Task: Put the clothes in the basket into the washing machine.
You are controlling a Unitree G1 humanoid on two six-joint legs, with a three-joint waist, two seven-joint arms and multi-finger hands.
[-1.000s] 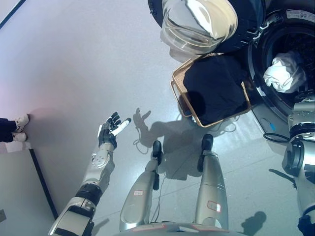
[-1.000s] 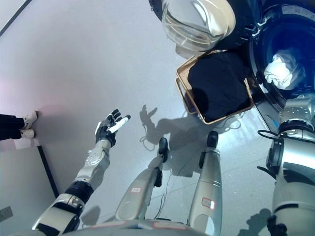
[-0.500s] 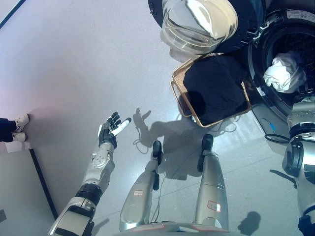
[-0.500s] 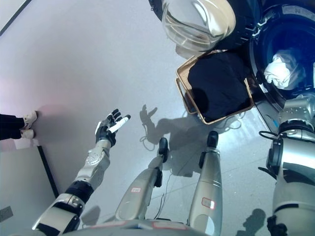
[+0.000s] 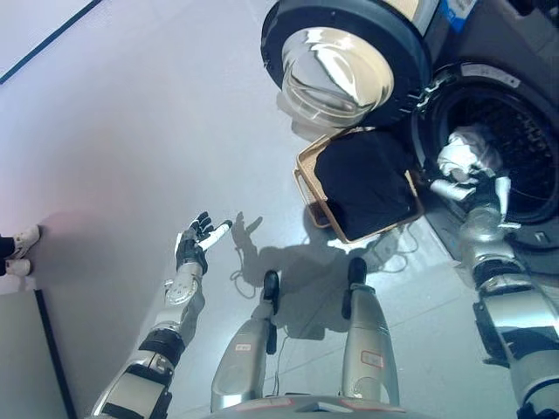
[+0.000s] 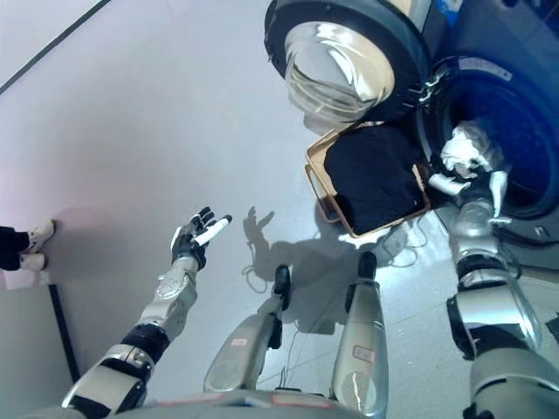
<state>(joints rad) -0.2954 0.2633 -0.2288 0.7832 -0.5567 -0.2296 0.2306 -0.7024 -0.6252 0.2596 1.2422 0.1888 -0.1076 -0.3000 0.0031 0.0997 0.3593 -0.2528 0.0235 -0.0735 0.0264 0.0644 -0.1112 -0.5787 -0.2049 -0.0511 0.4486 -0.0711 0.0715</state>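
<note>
A tan basket [image 5: 307, 185] stands on the floor in front of the washing machine and holds a dark garment [image 5: 362, 179]. The machine's round door [image 5: 345, 61] is swung open above the basket. A white garment [image 5: 460, 154] sits at the left edge of the drum [image 5: 524, 144]. My right hand [image 5: 472, 185] is at the drum's mouth, right under the white garment, with its white-tipped fingers [image 6: 441, 185] spread straight. My left hand [image 5: 197, 243] is held out open over the bare floor to the left, holding nothing.
A person's shoes [image 6: 31, 244] show at the far left edge by a dark line on the floor. A dark stripe [image 5: 44, 42] crosses the floor at the top left. The basket sits close against the machine's front.
The view has shifted, so the machine and basket now sit further left. My right hand, hidden before, now shows at the drum's mouth under the white garment. My left hand has held still.
</note>
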